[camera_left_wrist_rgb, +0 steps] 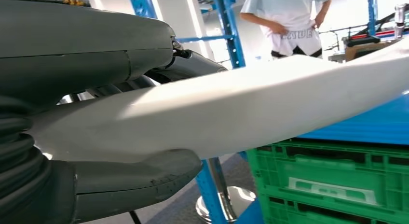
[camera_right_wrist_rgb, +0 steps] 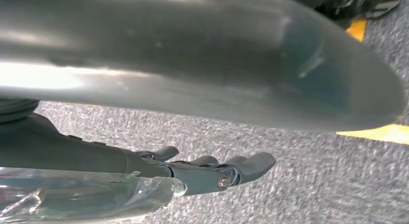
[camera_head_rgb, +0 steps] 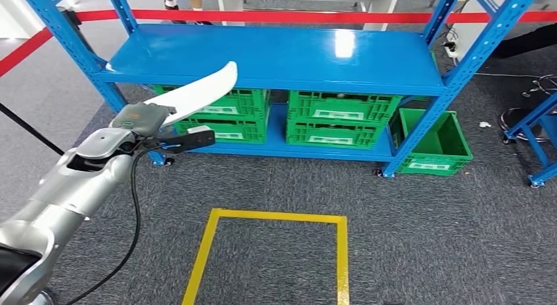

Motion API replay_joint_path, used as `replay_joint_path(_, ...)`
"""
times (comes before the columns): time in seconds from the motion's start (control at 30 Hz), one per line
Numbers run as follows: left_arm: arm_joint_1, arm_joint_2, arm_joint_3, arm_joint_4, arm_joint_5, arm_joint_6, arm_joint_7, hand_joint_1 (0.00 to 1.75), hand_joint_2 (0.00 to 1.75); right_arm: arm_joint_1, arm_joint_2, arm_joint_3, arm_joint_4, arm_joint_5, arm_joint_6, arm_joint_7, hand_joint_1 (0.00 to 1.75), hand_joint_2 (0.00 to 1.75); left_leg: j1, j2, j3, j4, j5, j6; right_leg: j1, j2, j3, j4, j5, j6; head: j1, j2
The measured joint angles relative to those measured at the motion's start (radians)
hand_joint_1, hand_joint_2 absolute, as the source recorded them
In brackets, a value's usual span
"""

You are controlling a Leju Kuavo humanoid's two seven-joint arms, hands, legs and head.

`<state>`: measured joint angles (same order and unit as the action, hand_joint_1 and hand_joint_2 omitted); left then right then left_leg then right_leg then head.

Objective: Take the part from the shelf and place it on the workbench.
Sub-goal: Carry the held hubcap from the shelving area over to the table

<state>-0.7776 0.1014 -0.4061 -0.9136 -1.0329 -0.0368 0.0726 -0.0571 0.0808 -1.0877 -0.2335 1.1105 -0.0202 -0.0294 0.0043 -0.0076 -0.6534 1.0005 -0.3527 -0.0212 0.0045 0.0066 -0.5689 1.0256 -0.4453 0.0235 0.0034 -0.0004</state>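
Nearest the head camera, lower left of frame: silver left arm rising from the bottom edge toward frame centre-left. At its end the left hand is clamped on the butt end of a long, curved, white, blade-shaped plastic part. The left wrist view confirms the grip: thick grey thumb below the part and dark fingers above, closed onto it, white surface running out from between them.

Key relation: the part's long axis runs from the hand up and to the right, its tip ending over the front edge of the top board of the blue steel shelf, about upper centre-left of frame. Part looks clear of the board, carried in the air; cannot tell for sure whether the tip brushes the edge.

Moving right: 4 green plastic crates on the lower shelf level, 1 more green crate on the grey carpet beside the right upright. Yellow tape rectangle on the floor, lower centre.

Right hand: hangs over carpet, dark fingers extended and loosely apart, holding nothing visible.

Judgement: pick is done; workbench not seen here, so a turn away from the shelf is needed. The long tip should swing clear of the blue upright first.
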Motion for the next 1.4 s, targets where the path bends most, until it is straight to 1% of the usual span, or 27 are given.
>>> replay_joint_path(0.07,-0.001,0.001,0.000,0.000,0.000,-0.001,0.000,1.75,1.75,-0.001,0.000,0.000,0.000,0.001,0.000,0.002,0.00,0.00,0.000,0.000,-0.017,0.033,-0.041,-0.011,-0.005,-0.003,-0.008,-0.013,0.021,-0.012,-0.001,0.000)
replay_joint_path(0.17,0.000,0.001,-0.001,0.002,0.004,-0.004,-0.003,1.75,1.75,-0.002,0.000,-0.001,0.000,0.002,0.000,0.002,0.00,0.00,0.002,0.000,-0.074,0.202,-0.160,-0.022,-0.010,-0.004,-0.035,-0.019,0.049,-0.019,-0.002,0.000)
replay_joint_path(0.2,0.001,0.001,-0.002,0.003,0.004,-0.005,-0.003,1.75,1.75,-0.002,0.000,-0.001,0.000,0.003,0.000,0.002,0.00,0.00,0.003,0.000,-0.083,0.246,-0.176,-0.025,-0.011,-0.004,-0.046,-0.018,0.057,-0.018,-0.002,0.000)
replay_joint_path(0.23,0.002,0.001,-0.002,0.004,0.005,-0.005,-0.004,1.75,1.75,-0.001,0.000,-0.001,0.000,0.003,0.000,0.002,0.00,0.00,0.004,0.000,-0.077,0.259,-0.173,-0.027,-0.013,-0.004,-0.058,-0.018,0.065,-0.017,-0.002,0.000)
replay_joint_path(0.27,0.003,0.001,-0.002,0.005,0.005,-0.005,-0.005,1.75,1.75,-0.001,0.001,-0.001,0.000,0.003,0.001,0.002,0.00,0.00,0.005,0.001,-0.052,0.237,-0.154,-0.029,-0.015,-0.004,-0.068,-0.017,0.073,-0.014,-0.002,0.000)
replay_joint_path(0.33,0.002,0.001,-0.002,0.005,0.006,-0.005,-0.006,1.75,1.75,-0.001,0.002,-0.001,0.000,0.004,0.001,0.002,0.00,0.00,0.008,0.002,0.036,0.119,-0.113,-0.033,-0.018,-0.004,-0.085,-0.014,0.086,-0.004,-0.003,0.000)
replay_joint_path(0.4,-0.001,0.000,-0.002,0.005,0.007,-0.005,-0.006,1.75,1.75,-0.001,0.002,-0.001,0.000,0.006,0.001,0.003,0.00,0.00,0.007,-0.001,0.097,0.021,-0.103,-0.026,-0.017,-0.003,-0.098,-0.009,0.098,0.009,-0.003,0.000)
replay_joint_path(0.5,0.001,0.000,-0.003,0.005,0.009,-0.005,-0.007,1.75,1.75,0.001,0.002,-0.003,0.000,0.009,0.001,0.005,0.00,0.00,0.004,-0.002,0.095,-0.001,-0.097,0.001,-0.018,-0.002,-0.106,-0.014,0.118,0.025,-0.003,0.000)
replay_joint_path(0.53,0.001,0.000,-0.003,0.005,0.009,-0.006,-0.007,1.75,1.75,0.003,0.002,-0.003,0.000,0.010,0.001,0.006,0.00,0.00,0.004,-0.001,0.089,-0.001,-0.089,0.012,-0.019,-0.002,-0.112,-0.007,0.107,0.030,-0.002,0.000)
replay_joint_path(0.57,0.001,0.001,-0.004,0.005,0.010,-0.006,-0.007,1.75,1.75,0.005,0.002,-0.004,0.000,0.011,0.001,0.007,0.00,0.00,0.006,0.001,0.083,-0.002,-0.081,0.021,-0.019,-0.003,-0.124,0.021,0.080,0.035,-0.002,0.000)
replay_joint_path(0.67,0.003,0.001,-0.004,0.005,0.011,-0.006,-0.007,1.75,1.75,0.006,0.002,-0.004,0.000,0.012,0.002,0.008,0.00,0.00,0.004,0.002,0.055,-0.003,-0.056,0.035,-0.019,-0.003,-0.182,0.208,-0.049,0.042,0.001,0.000)
replay_joint_path(0.7,0.005,0.001,-0.004,0.005,0.011,-0.006,-0.007,1.75,1.75,0.004,0.002,-0.004,0.000,0.012,0.002,0.008,0.00,0.00,0.003,0.002,0.044,-0.003,-0.048,0.036,-0.018,-0.003,-0.193,0.261,-0.073,0.042,0.001,0.000)
replay_joint_path(0.73,0.007,0.002,-0.004,0.005,0.012,-0.006,-0.007,1.75,1.75,0.004,0.002,-0.004,0.000,0.013,0.002,0.008,0.00,0.00,0.002,0.001,0.034,-0.003,-0.039,0.035,-0.017,-0.003,-0.188,0.284,-0.077,0.040,0.001,0.000)
replay_joint_path(0.77,0.008,0.002,-0.005,0.005,0.013,-0.006,-0.008,1.75,1.75,0.003,0.002,-0.004,0.000,0.014,0.002,0.008,0.00,0.00,0.001,0.001,0.024,-0.003,-0.031,0.034,-0.016,-0.003,-0.162,0.266,-0.063,0.037,0.001,0.000)
replay_joint_path(0.83,0.009,0.002,-0.005,0.005,0.016,-0.005,-0.008,1.75,1.75,0.002,0.002,-0.004,0.000,0.014,0.002,0.008,0.00,0.00,0.001,0.000,0.008,-0.002,-0.015,0.029,-0.013,-0.002,-0.065,0.138,-0.028,0.027,0.001,0.000)
replay_joint_path(0.9,0.009,0.003,-0.004,0.004,0.018,-0.005,-0.008,1.75,1.75,-0.001,0.002,-0.004,0.000,0.015,0.002,0.007,0.00,0.00,0.001,0.001,-0.001,-0.003,0.000,0.019,-0.008,0.000,0.013,0.024,-0.022,0.020,0.000,0.000)
replay_joint_path(0.93,0.008,0.003,-0.004,0.004,0.018,-0.005,-0.008,1.75,1.75,-0.001,0.002,-0.004,0.000,0.015,0.002,0.006,0.00,0.00,0.002,0.001,-0.003,-0.004,0.007,0.013,-0.005,0.001,0.024,0.002,-0.027,0.017,0.001,0.000)
replay_joint_path(1.0,0.009,0.005,-0.004,0.004,0.019,-0.006,-0.008,1.75,1.75,-0.001,0.002,-0.004,0.000,0.017,0.002,0.007,0.00,0.00,0.003,0.001,-0.006,-0.011,0.023,0.000,-0.003,0.002,0.017,-0.005,-0.013,0.008,0.003,0.000)
replay_joint_path(1.07,0.009,0.007,-0.004,0.004,0.020,-0.007,-0.008,1.75,1.75,-0.003,0.002,-0.004,0.000,0.017,0.003,0.009,0.00,0.00,0.003,0.000,-0.020,0.006,-0.002,-0.011,-0.008,-0.001,0.005,-0.016,0.009,-0.006,0.003,0.000)
replay_joint_path(1.1,0.009,0.009,-0.003,0.004,0.021,-0.008,-0.008,1.75,1.75,-0.003,0.002,-0.004,0.000,0.018,0.002,0.009,0.00,0.00,0.003,-0.001,-0.035,0.043,-0.040,-0.015,-0.010,-0.003,-0.004,-0.022,0.023,-0.011,0.002,0.000)
replay_joint_path(1.17,0.009,0.010,-0.003,0.004,0.021,-0.009,-0.008,1.75,1.75,-0.004,0.002,-0.004,0.000,0.018,0.002,0.010,0.00,0.00,0.003,0.000,-0.074,0.167,-0.135,-0.022,-0.010,-0.003,-0.030,-0.023,0.046,-0.016,0.000,0.000)
replay_joint_path(1.2,0.011,0.010,-0.003,0.004,0.021,-0.009,-0.008,1.75,1.75,-0.004,0.002,-0.004,0.000,0.018,0.003,0.010,0.00,0.00,0.003,0.000,-0.088,0.227,-0.164,-0.024,-0.010,-0.004,-0.045,-0.023,0.058,-0.017,0.000,0.000)
replay_joint_path(1.23,0.012,0.010,-0.003,0.005,0.021,-0.010,-0.008,1.75,1.75,-0.004,0.002,-0.004,0.000,0.018,0.003,0.010,0.00,0.00,0.003,0.000,-0.090,0.263,-0.170,-0.026,-0.010,-0.004,-0.060,-0.022,0.070,-0.016,0.000,0.000)
replay_joint_path(1.27,0.013,0.010,-0.003,0.005,0.021,-0.010,-0.008,1.75,1.75,-0.004,0.002,-0.004,0.000,0.018,0.003,0.010,0.00,0.00,0.003,0.000,-0.077,0.270,-0.157,-0.026,-0.011,-0.005,-0.075,-0.022,0.081,-0.015,0.000,0.000)
replay_joint_path(1.3,0.013,0.010,-0.003,0.005,0.021,-0.011,-0.008,1.75,1.75,-0.004,0.002,-0.004,0.000,0.019,0.003,0.010,0.00,0.00,0.004,0.000,-0.044,0.241,-0.132,-0.026,-0.012,-0.005,-0.090,-0.021,0.093,-0.013,0.000,0.000)
replay_joint_path(1.33,0.012,0.010,-0.003,0.005,0.021,-0.011,-0.008,1.75,1.75,-0.005,0.002,-0.004,0.000,0.019,0.003,0.009,0.00,0.00,0.004,0.001,0.004,0.187,-0.112,-0.026,-0.012,-0.006,-0.103,-0.019,0.104,-0.009,0.000,0.000)
replay_joint_path(1.4,0.007,0.009,-0.003,0.005,0.022,-0.010,-0.008,1.75,1.75,-0.005,0.002,-0.004,-0.001,0.021,0.003,0.008,0.00,0.00,0.002,0.000,0.098,0.057,-0.115,-0.020,-0.011,-0.005,-0.123,-0.016,0.123,0.002,-0.001,0.000)
